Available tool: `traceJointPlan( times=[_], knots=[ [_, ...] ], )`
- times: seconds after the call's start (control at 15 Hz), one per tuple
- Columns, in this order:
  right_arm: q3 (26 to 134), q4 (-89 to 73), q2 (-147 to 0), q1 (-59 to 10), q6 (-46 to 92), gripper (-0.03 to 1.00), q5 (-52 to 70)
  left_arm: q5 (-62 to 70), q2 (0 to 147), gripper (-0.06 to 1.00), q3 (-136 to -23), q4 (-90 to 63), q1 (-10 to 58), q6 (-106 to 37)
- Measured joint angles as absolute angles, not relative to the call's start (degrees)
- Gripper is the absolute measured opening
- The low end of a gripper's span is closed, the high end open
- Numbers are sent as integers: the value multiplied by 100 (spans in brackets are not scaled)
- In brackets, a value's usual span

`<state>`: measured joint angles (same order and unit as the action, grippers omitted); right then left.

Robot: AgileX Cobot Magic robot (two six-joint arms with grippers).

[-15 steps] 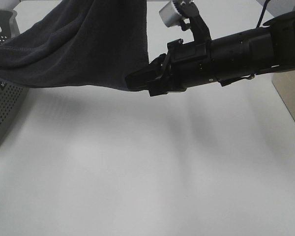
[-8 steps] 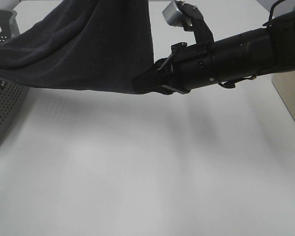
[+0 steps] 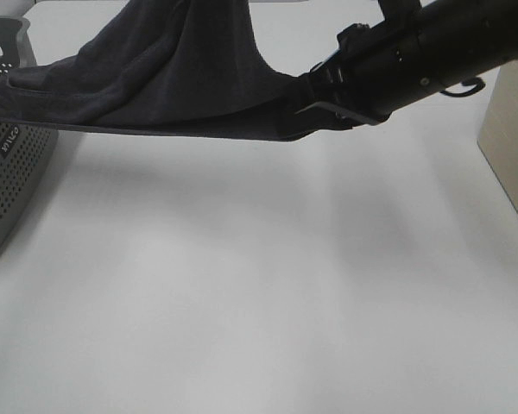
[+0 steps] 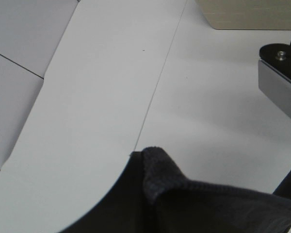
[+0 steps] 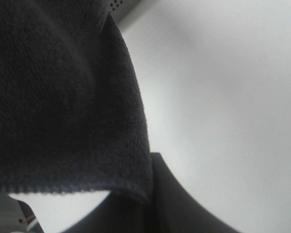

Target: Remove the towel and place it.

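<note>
The dark charcoal towel (image 3: 173, 78) hangs stretched above the table, from the grey perforated basket (image 3: 9, 172) at the left edge across to my right gripper (image 3: 304, 116). That gripper is shut on the towel's right corner and holds it in the air. One fold of the cloth rises out of the top of the exterior view. In the right wrist view the towel (image 5: 53, 97) fills the left half, with its hemmed edge beside a dark finger (image 5: 179, 204). In the left wrist view a bunched fold of towel (image 4: 194, 204) covers the left gripper's fingers, which are hidden.
The white table (image 3: 259, 293) spreads below the towel. A light wooden box (image 3: 509, 147) stands at the table's right edge and also shows in the left wrist view (image 4: 242, 14). Part of the other arm (image 4: 281, 73) shows in the left wrist view.
My right gripper has risen and drawn back to the right with the towel's corner. The cloth now stretches flatter and tauter across the view.
</note>
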<state>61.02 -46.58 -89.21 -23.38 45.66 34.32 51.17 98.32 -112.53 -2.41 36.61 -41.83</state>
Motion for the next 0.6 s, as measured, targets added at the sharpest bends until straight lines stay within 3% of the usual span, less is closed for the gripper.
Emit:
traceJointPlan(
  times=[0.13, 0.33, 0.4, 0.6],
  knots=[
    [6835, -2882, -8909, -2338, 2744, 1, 4125, 4819, 9832, 0, -11253, -218, 3661, -4343],
    [7964, -1066, -8909, -2338, 1312, 1, 5174, 4217, 9832, 0, -11253, 0, 3661, -4389],
    [8824, -92, -8909, -2338, 831, 1, 5770, 3633, 9832, 0, -11253, 281, 3655, -4389],
    [9769, 796, -8909, -2338, 533, 1, 5947, 2968, 9838, 0, -11253, 619, 3644, -4389]
  ],
)
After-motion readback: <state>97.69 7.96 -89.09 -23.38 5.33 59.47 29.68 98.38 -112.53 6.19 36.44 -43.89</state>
